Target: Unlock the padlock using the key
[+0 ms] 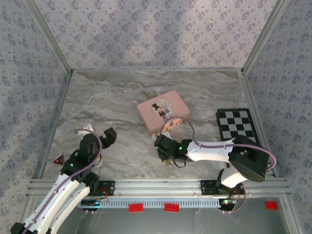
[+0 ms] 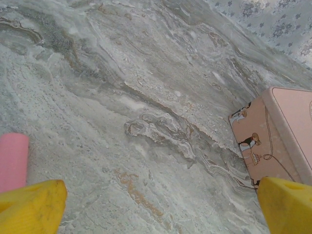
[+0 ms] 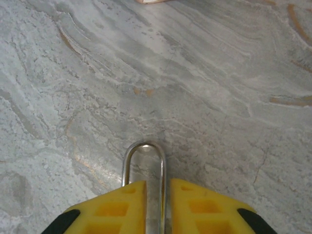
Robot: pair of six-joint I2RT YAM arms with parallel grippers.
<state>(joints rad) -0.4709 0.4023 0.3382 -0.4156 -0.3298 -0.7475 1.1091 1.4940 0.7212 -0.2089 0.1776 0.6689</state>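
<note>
3 walls (image 1: 146, 29) papered in pale grey-lilac with a small repeating dark floral motif close in the table (image 1: 107, 102) at the back, left and right, and slanting aluminium posts (image 1: 48, 36) stand at the 2 far corners. The table top is marbled grey and cream with tan veins, under soft, even light that casts faint shadows. Along its near edge runs a ribbed aluminium rail (image 1: 156, 186), with a duller grey metal surface (image 1: 195, 222) below it.

- The padlock (image 3: 145, 144) is lying flat on the grey marbled tabletop (image 3: 219, 87).
- Its thin silver U-shaped shackle is pointing its curve away from the wrist camera, with its legs disappearing beneath the right gripper's (image 3: 157, 187) yellow fingertips, which are hiding the body.
</note>
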